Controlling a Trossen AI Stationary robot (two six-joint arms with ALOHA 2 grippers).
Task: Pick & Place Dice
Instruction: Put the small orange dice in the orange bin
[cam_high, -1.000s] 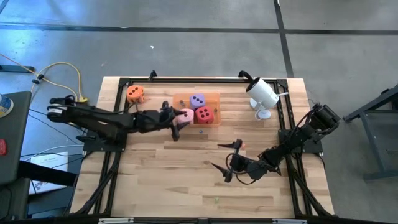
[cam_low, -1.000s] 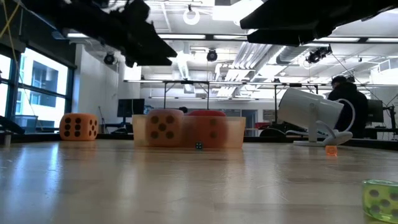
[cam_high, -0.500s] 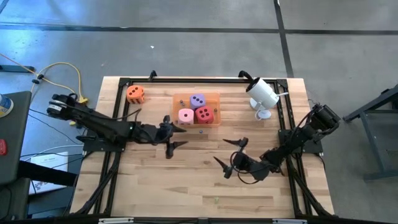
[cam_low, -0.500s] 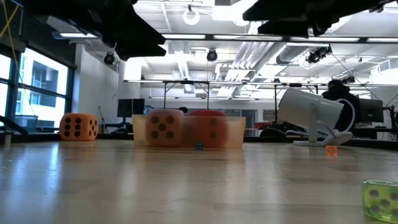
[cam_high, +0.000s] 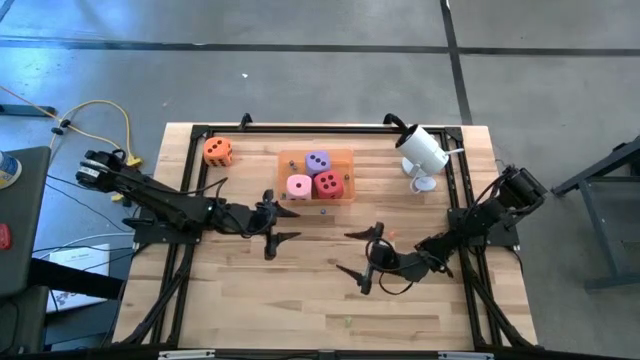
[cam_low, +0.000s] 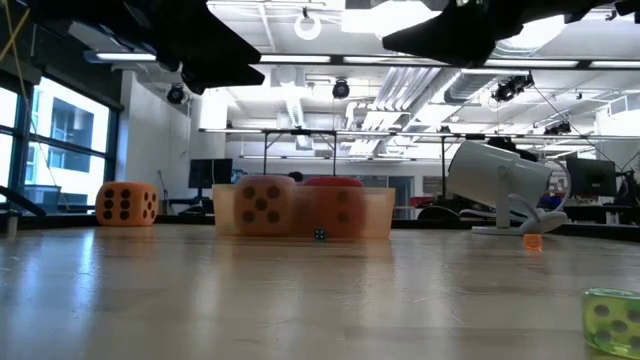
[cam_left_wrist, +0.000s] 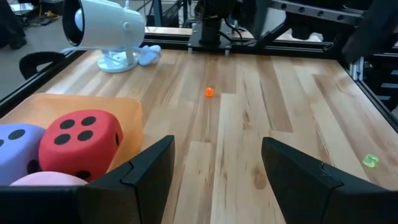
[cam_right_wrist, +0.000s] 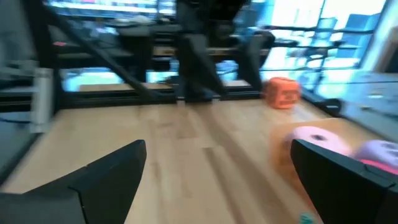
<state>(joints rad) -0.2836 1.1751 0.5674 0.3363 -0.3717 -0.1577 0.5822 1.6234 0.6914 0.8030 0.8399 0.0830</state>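
Note:
An orange die (cam_high: 218, 151) rests on the table at the far left. The pink die (cam_high: 299, 186), purple die (cam_high: 318, 161) and red die (cam_high: 329, 184) sit inside the translucent orange tray (cam_high: 343, 155) at the far middle. My left gripper (cam_high: 278, 226) hovers just near of the tray, open and empty; its wrist view shows the red die (cam_left_wrist: 81, 140) and the tray's wall (cam_left_wrist: 121, 112) beside one finger. My right gripper (cam_high: 356, 252) hovers open and empty over the table's middle right, facing the pink die (cam_right_wrist: 317, 138) and the orange die (cam_right_wrist: 283, 92).
A white camera-like device (cam_high: 422, 150) stands at the far right. A tiny dark die (cam_high: 321, 211) lies just near of the tray, a tiny orange one (cam_left_wrist: 209, 92) right of centre, and a small green one (cam_low: 610, 318) by the near edge. Bare wood lies between the arms.
My left gripper has swung away from the pink die in the tray, toward the table's near edge, with its fingers the same distance apart. The pink die stays in the tray. My right gripper has rolled a little where it is.

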